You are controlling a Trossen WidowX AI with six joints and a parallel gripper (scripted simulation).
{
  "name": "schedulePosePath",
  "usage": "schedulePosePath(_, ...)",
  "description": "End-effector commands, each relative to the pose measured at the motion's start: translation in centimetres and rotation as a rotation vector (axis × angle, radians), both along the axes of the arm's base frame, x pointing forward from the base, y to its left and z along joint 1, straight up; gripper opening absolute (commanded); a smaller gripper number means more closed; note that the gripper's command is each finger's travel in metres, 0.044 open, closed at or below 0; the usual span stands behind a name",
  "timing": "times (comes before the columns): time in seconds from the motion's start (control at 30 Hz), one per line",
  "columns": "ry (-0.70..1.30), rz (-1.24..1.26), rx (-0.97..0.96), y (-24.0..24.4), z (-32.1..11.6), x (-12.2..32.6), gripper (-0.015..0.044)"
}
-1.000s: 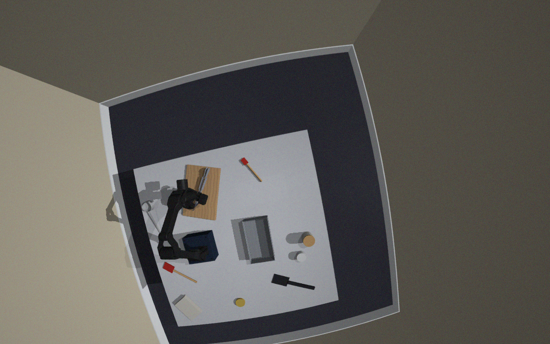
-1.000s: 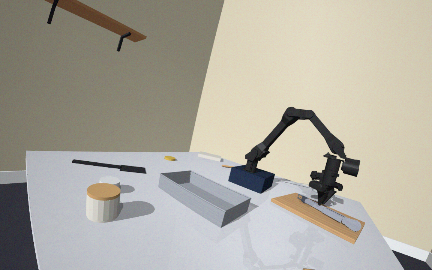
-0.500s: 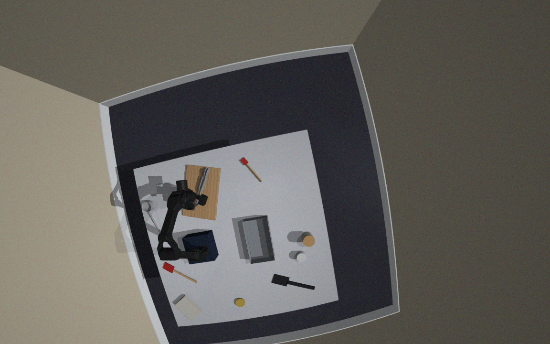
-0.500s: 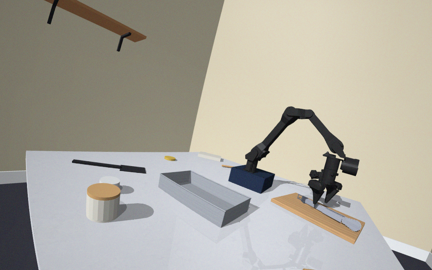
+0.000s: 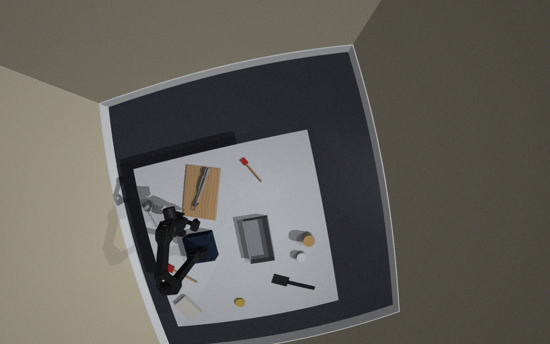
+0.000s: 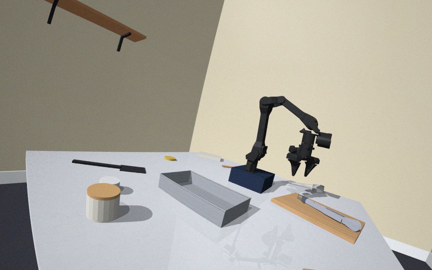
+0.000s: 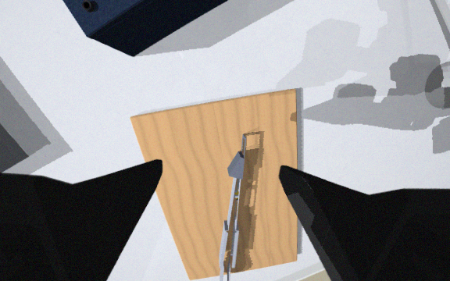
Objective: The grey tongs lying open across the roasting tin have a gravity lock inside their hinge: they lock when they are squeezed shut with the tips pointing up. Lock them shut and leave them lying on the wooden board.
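The grey tongs (image 5: 203, 179) (image 6: 324, 210) (image 7: 235, 168) lie lengthwise on the wooden board (image 5: 213, 200) (image 6: 298, 209) (image 7: 194, 156). Their two arms are close together, with the hinge end and its pull loop towards the blue base and the scalloped tips at the far end. The lock inside the hinge is hidden. My gripper (image 6: 299, 176) (image 7: 223, 168) is open and empty, pointing down above the hinge end, with a gap between it and the tongs. The roasting tin (image 5: 262, 261) (image 6: 190, 198) stands empty on the table.
The blue base (image 5: 210, 252) (image 6: 244, 181) carries the arm. A ladle (image 5: 148, 206) (image 6: 318, 188) lies beside the board. A red-headed spatula (image 5: 244, 161), a black turner (image 5: 280, 280) (image 6: 132, 168), a wooden-lidded jar (image 5: 309, 241) (image 6: 103, 208) and a small white pot (image 5: 301, 256) (image 6: 109, 181) are farther off.
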State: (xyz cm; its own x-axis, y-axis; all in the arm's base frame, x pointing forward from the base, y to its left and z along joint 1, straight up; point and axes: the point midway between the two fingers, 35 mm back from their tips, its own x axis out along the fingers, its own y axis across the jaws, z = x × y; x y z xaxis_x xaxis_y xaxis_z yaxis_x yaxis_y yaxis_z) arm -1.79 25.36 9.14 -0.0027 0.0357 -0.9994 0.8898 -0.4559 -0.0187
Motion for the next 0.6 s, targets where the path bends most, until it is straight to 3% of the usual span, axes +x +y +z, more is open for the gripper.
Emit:
schedulePosePath(0.0,0.004,-0.004,-0.008,-1.4,0.0,-0.2,0.044)
schedulePosePath(0.13,0.003,-0.004,-0.007,-1.4,0.6,-0.2,0.044)
schedulePosePath(0.33,0.0,-0.001,-0.001,-1.4,4.9,0.0,0.044)
schedulePosePath(0.57,0.0,-0.001,-0.001,-1.4,5.0,0.0,0.044)
